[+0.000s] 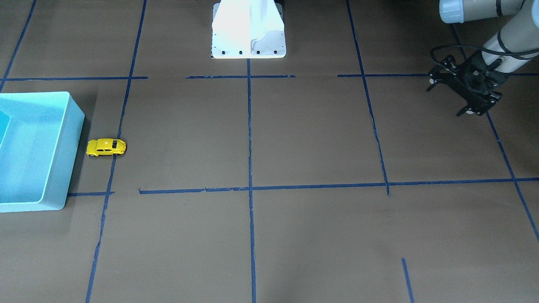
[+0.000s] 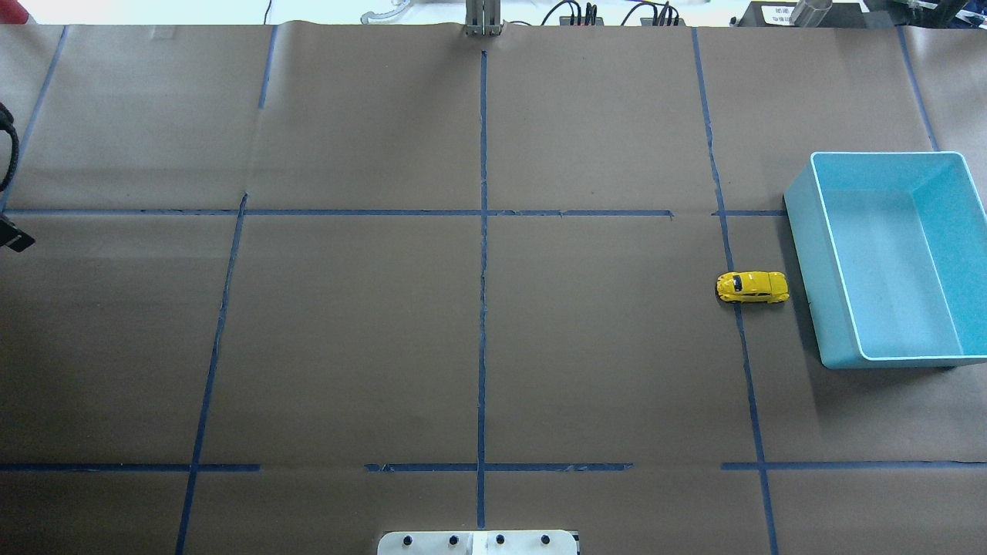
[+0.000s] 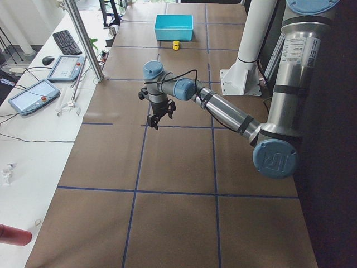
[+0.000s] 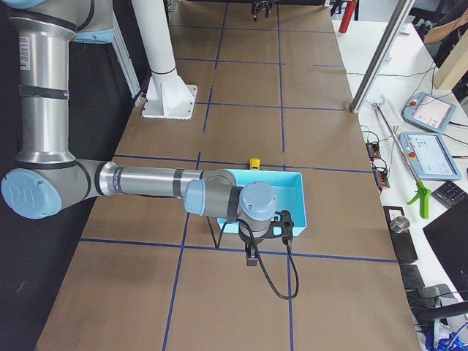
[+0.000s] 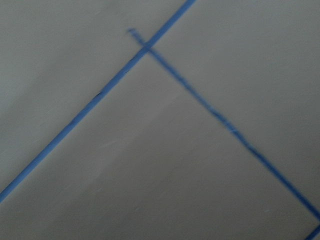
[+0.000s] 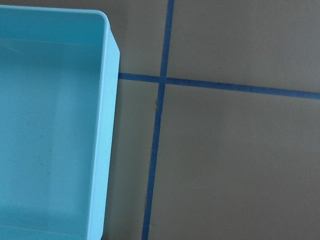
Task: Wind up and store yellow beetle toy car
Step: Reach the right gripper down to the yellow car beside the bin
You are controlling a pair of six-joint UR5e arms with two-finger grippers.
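The yellow beetle toy car (image 1: 106, 147) stands on its wheels on the brown table, just beside the light blue bin (image 1: 63, 139). It also shows in the overhead view (image 2: 752, 287), left of the bin (image 2: 837, 254), and in the right side view (image 4: 254, 163). My left gripper (image 1: 448, 97) hangs open and empty above the far end of the table, well away from the car. My right gripper (image 4: 251, 257) shows only in the right side view, near the bin's end wall (image 4: 296, 212). It is open.
The bin's inside looks bare in the right wrist view (image 6: 107, 125). The white robot base (image 1: 248, 38) stands at the table's middle edge. Blue tape lines (image 2: 483, 254) cross the brown paper. Tablets and cables lie on the side bench (image 3: 42, 92).
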